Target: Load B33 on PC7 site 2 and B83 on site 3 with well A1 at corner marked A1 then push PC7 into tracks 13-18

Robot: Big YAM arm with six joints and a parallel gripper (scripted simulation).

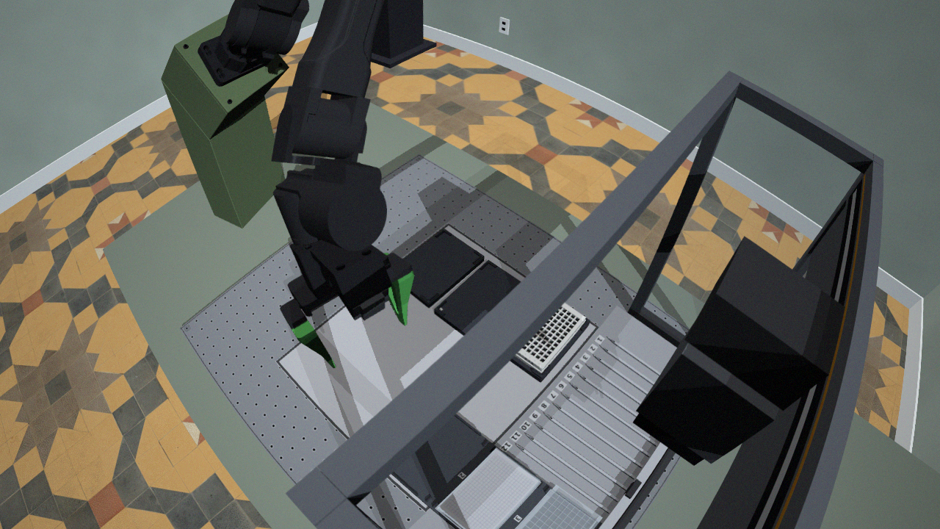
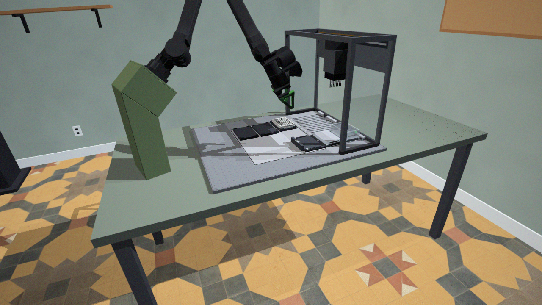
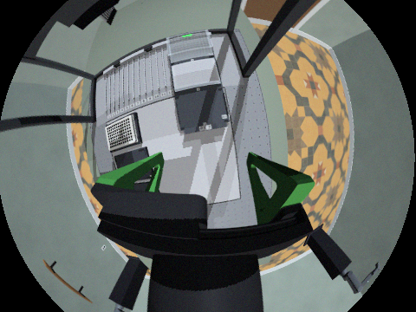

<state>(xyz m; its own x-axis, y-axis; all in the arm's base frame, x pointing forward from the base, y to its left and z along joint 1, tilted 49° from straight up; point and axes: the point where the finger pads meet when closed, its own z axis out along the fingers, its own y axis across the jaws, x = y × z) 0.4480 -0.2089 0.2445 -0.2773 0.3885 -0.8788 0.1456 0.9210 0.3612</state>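
Observation:
My gripper point(image 1: 365, 339) is open and empty, hanging high above the apron point(image 1: 368, 355), also in the exterior view point(image 2: 288, 101) and the wrist view point(image 3: 204, 165). The carrier PC7 lies in the rightmost tracks under the frame. Its dark site 1 point(image 1: 453, 453) by the handle is empty. A white 384-well plate point(image 1: 489, 491) sits on the site behind it, and a clear-looking block point(image 1: 559, 514) on the one after. In the wrist view a green lamp point(image 3: 186, 36) glows behind the carrier point(image 3: 197, 93). Nests S1 point(image 1: 441, 263) and S2 point(image 1: 476, 294) are empty.
The 96-well plate B38 point(image 1: 551, 335) sits on nest S3 beside the numbered rails point(image 1: 584, 409). The instrument's grey frame point(image 1: 526, 295) and black pipetting head point(image 1: 742, 355) stand over the rails. A green pedestal point(image 1: 217, 125) carries the arm at the back left.

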